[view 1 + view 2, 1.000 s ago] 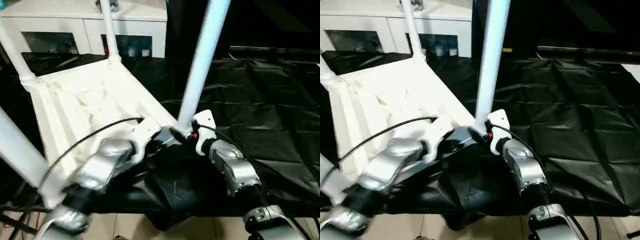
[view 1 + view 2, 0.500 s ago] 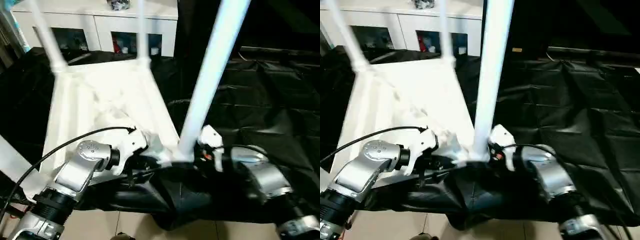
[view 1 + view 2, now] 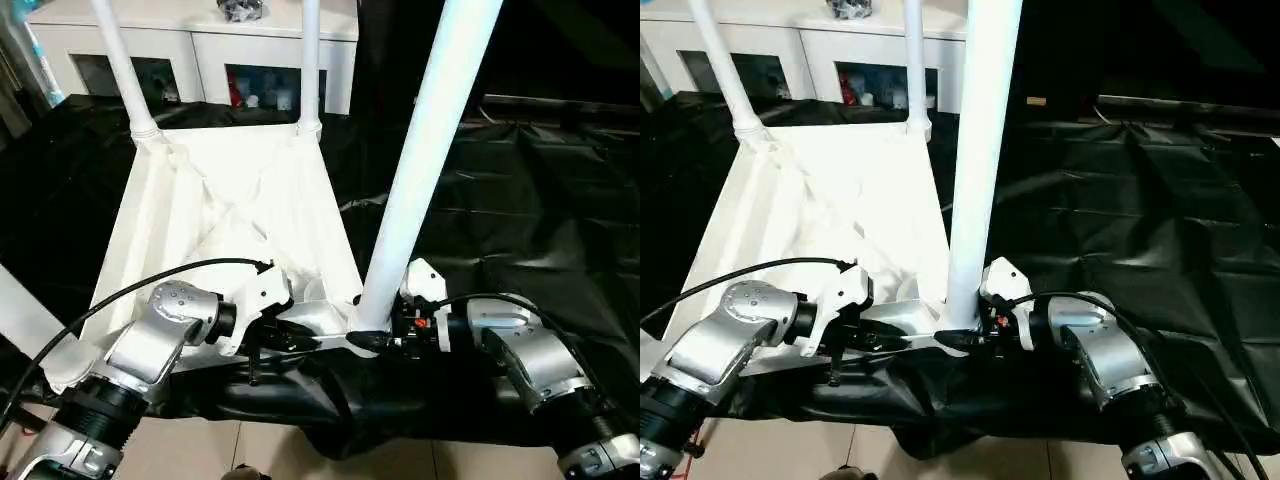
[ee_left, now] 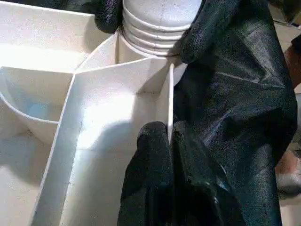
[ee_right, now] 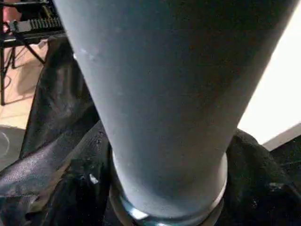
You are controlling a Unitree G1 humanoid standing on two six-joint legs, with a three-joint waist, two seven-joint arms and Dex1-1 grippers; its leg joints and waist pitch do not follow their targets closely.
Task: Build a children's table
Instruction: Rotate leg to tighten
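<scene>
1. The whole picture has swung since a second ago, so the camera moved too, but the tabletop (image 3: 235, 225) has also squared up. It was skewed toward the left edge and now lies straight along the middle-left of the head views, ribbed underside up.

2. Both forearms have come round as well. The left gripper (image 3: 300, 335) and the right gripper (image 3: 385, 340) now point at each other across the near corner, low and centre in the frame.

3. The left gripper is pinched shut on the tabletop's thin outer wall, as its own wrist view shows, with one black finger (image 4: 150, 155) on either side of the white rim.

4. The right gripper sits at the foot of the near leg (image 3: 425, 150), the tall white tube rising to the top edge right of centre. In the left wrist view its black fingers (image 4: 204, 28) flank the ridged base of that leg. They look wrapped round it, but I cannot tell whether they press or merely bracket it.

5. Two more legs (image 3: 120, 65) stand in the far corner sockets at the upper left, before the white cabinet (image 3: 190, 45). A fourth leg (image 3: 30, 320) crosses the lower left edge.

6. My read is that all four legs are in. This near one is being seated or twisted home while the left gripper steadies the top on the black sheet (image 3: 520, 200).
</scene>
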